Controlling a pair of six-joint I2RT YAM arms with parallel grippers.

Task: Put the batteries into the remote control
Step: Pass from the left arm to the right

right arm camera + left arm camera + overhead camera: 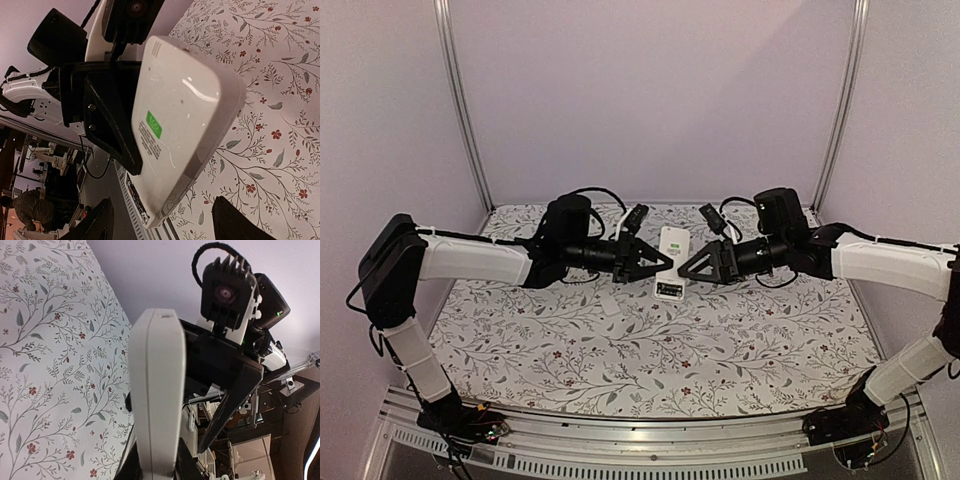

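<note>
The white remote control (672, 250) hangs above the middle of the table, between my two grippers. My left gripper (663, 265) is shut on it; in the left wrist view (157, 445) its dark fingers press both faces of the remote (157, 375), which shows edge-on. My right gripper (686, 270) is open just right of the remote, not touching it; its fingers (97, 222) stand wide apart below the remote's back (185, 100), which bears a green label. The remote's near end (669, 290) is dark and open. I cannot make out the batteries as separate things.
A small plain white cover plate (610, 304) lies on the flowered cloth (650, 360) left of and nearer than the remote. Metal posts (465, 110) stand at the back corners, and a metal rail (650, 440) runs along the near edge.
</note>
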